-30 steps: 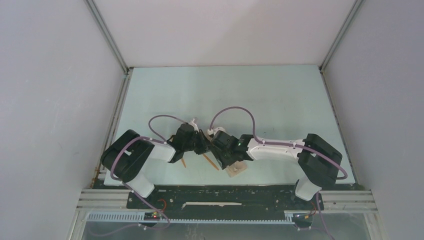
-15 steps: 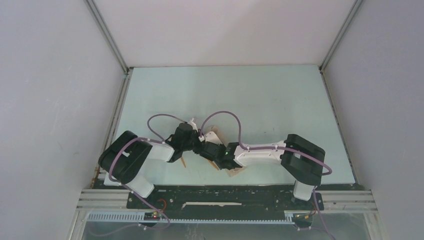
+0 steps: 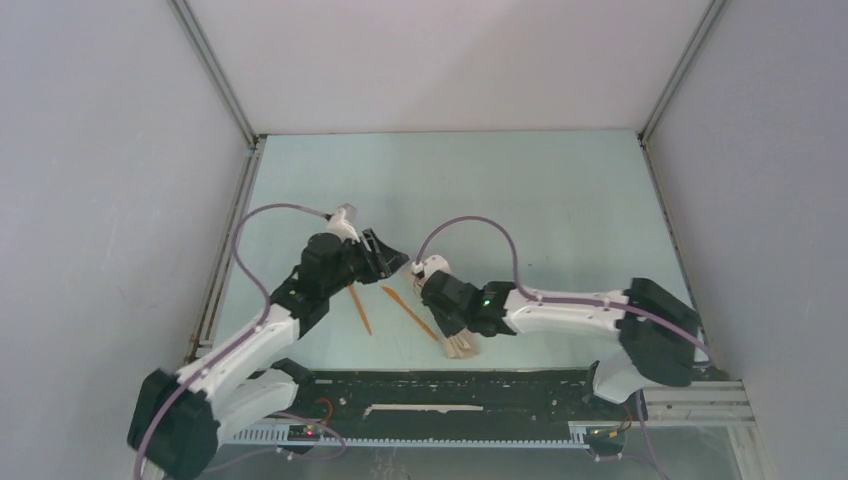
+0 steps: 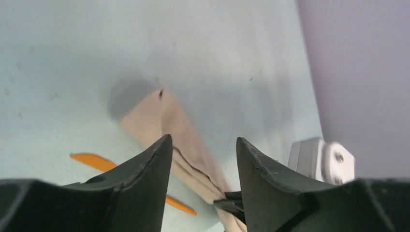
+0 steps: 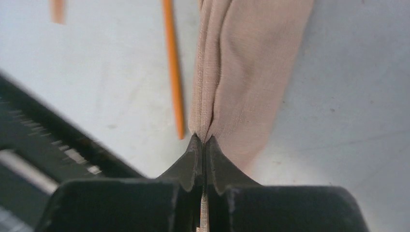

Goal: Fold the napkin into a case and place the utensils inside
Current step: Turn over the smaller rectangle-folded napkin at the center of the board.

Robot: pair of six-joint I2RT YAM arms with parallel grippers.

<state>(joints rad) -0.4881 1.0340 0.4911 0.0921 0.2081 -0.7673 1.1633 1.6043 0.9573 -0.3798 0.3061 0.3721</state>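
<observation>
Right wrist view: right gripper (image 5: pixel 204 140) is clenched tight on the napkin (image 5: pixel 246 63) partway along its length, with a ridge of the beige cloth pinched between the black fingertips (image 5: pixel 191 159). The napkin is folded into a narrow strip lying flat on the pale table (image 5: pixel 358 96) and runs away from the fingers. One orange utensil (image 5: pixel 173 72) lies just left of the strip, roughly parallel and close to its edge; cannot tell whether they touch. Left wrist view: left gripper (image 4: pixel 203 145) is released, its fingers (image 4: pixel 145 174) spread with a clear gap and nothing between them, pointing at the strip's middle. Top external view: both arms meet at the near-centre of the table. The napkin is mostly hidden under the right gripper, with only the end nearest the black strip (image 3: pixel 450 385) at the table's front edge and a bit of the far end showing. The second orange utensil (image 3: pixel 360 308) lies further left on bare table, apart from the first. Both are outside the cloth. Fork versus knife is too small to tell.
</observation>
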